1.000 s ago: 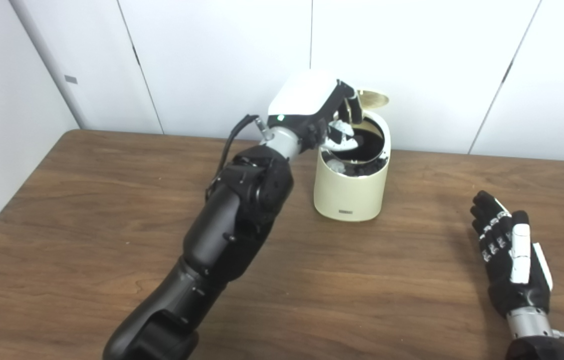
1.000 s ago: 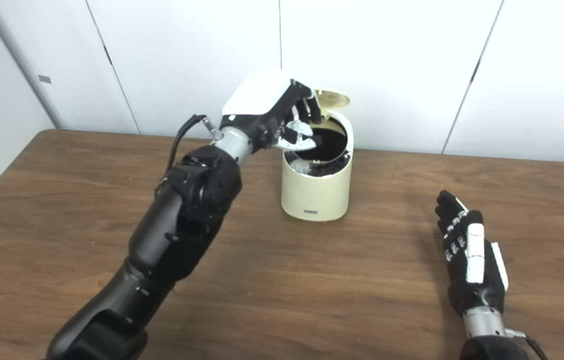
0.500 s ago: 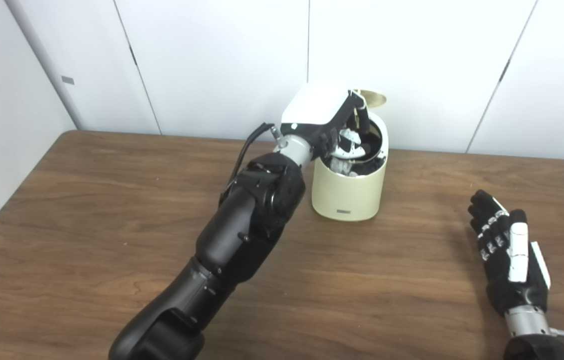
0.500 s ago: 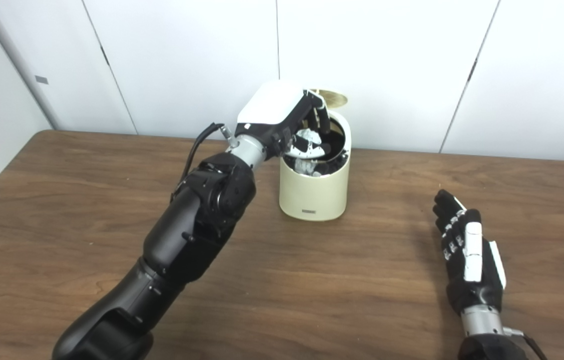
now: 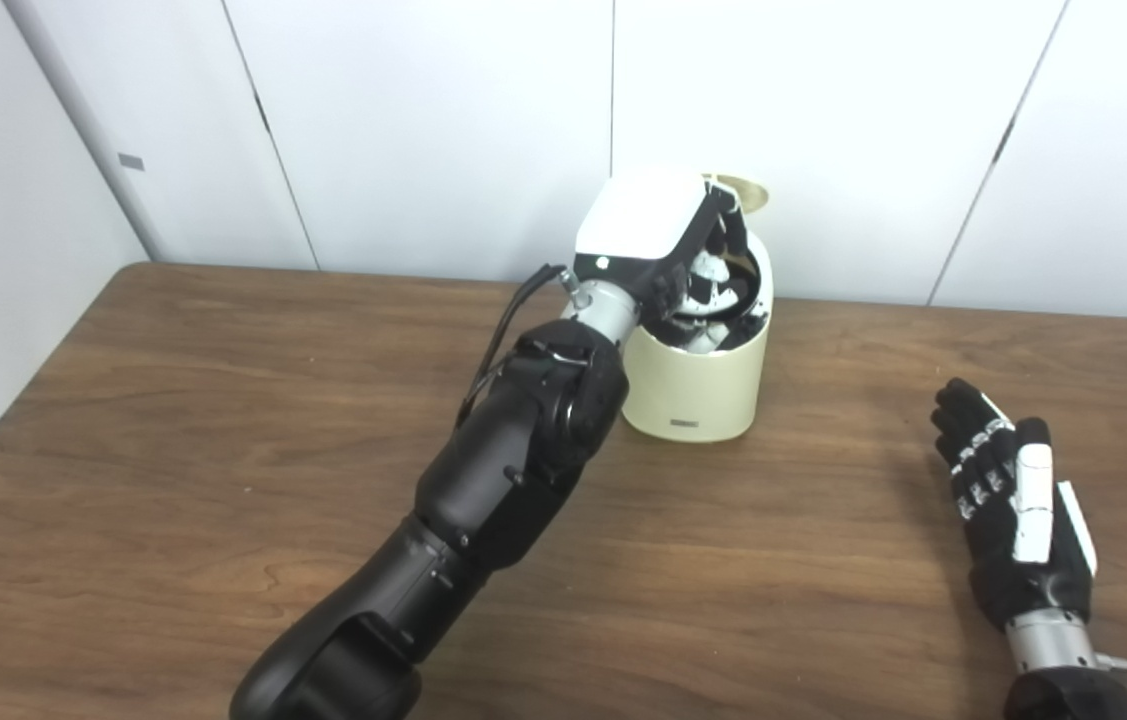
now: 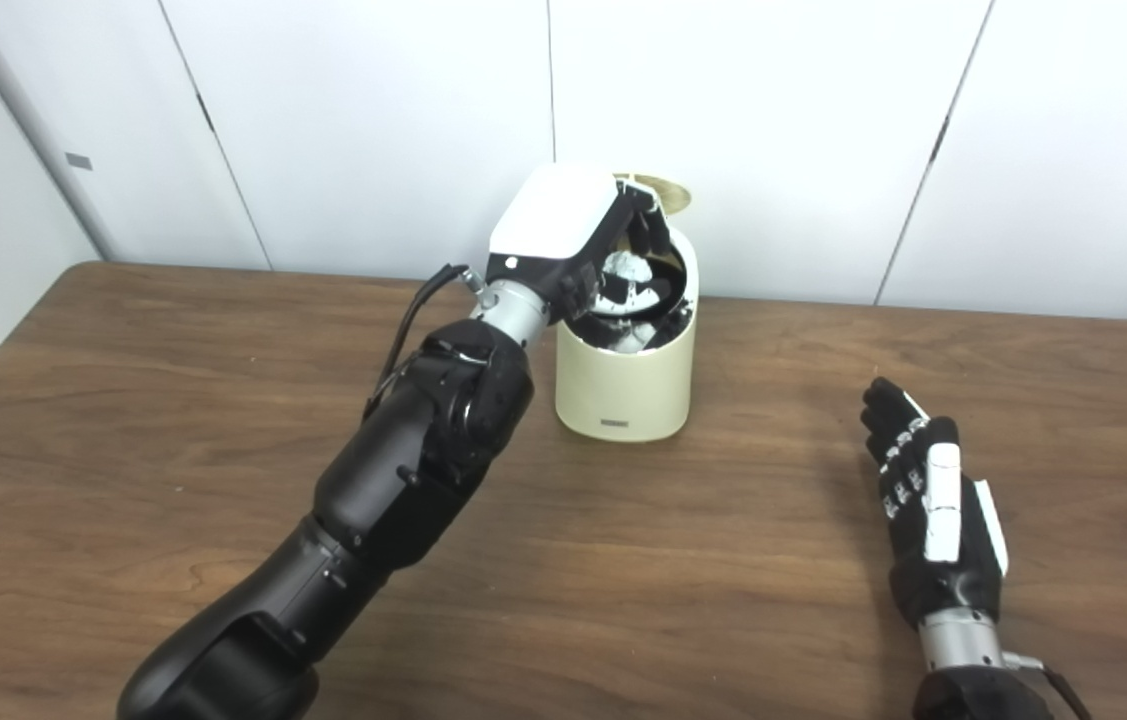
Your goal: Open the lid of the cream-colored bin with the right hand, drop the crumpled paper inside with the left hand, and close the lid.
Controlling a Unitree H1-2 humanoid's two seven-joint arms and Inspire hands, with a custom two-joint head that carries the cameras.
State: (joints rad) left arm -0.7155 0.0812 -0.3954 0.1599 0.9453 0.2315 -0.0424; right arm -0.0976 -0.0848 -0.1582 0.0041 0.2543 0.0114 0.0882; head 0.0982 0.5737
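A cream-colored bin stands open near the far edge of a wooden table, its gold-toned lid tipped up behind the mouth against the white wall panels. The robot's left hand, white-backed with dark fingers, reaches over the bin's rim, its fingers curled down into the dark opening. Pale, crinkled material shows among those fingers and just below them inside the bin; this appears to be the crumpled paper, though the views do not make plain whether the fingers grip it or it already lies loose in the bin, nor can the fingers' hold be told with certainty. The bin's interior otherwise looks black. The left arm stretches diagonally across the table from the lower edge to the bin. Well apart, to the right of the bin, the right hand is held above the tabletop, fingers extended side by side and pointing away, holding nothing.
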